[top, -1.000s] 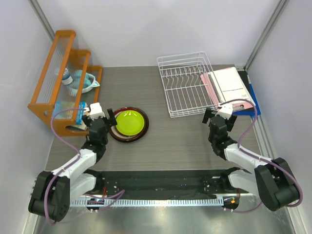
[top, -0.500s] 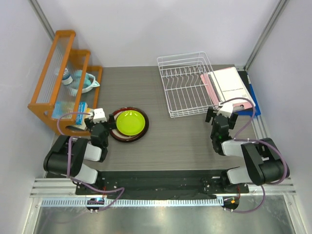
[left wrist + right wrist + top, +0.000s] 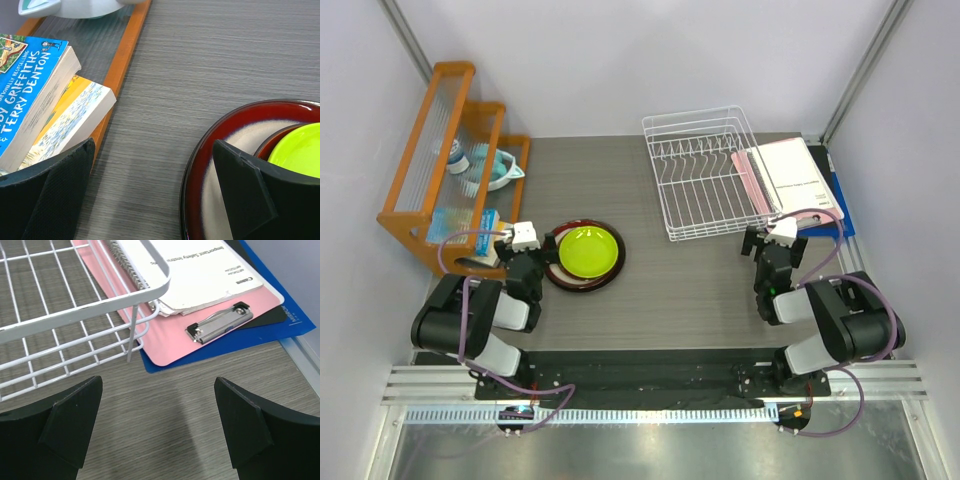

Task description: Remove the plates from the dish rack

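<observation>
The plates sit stacked on the table at centre left, outside the rack. The lime green plate [image 3: 588, 250] is on top, the dark-red-rimmed cream plate [image 3: 582, 283] at the bottom of what shows. In the left wrist view the cream plate [image 3: 220, 165], a smaller dark red rim [image 3: 264, 144] and the green plate [image 3: 300, 150] show. No grey-rimmed plate is visible. The white wire dish rack [image 3: 705, 185] holds no plates. My left gripper [image 3: 525, 240] is open and empty beside the stack [image 3: 155, 195]. My right gripper [image 3: 775, 236] is open and empty just in front of the rack's near right corner [image 3: 160, 430].
An orange wooden shelf [image 3: 445, 150] at the left holds books [image 3: 35, 85] and a pale dish. A pink clipboard with papers [image 3: 200, 335] on a blue folder lies right of the rack [image 3: 75, 315]. Walls close in on both sides.
Both arms have folded back toward their bases, and the grippers have drawn slightly nearer. The plates and the rack have not moved.
</observation>
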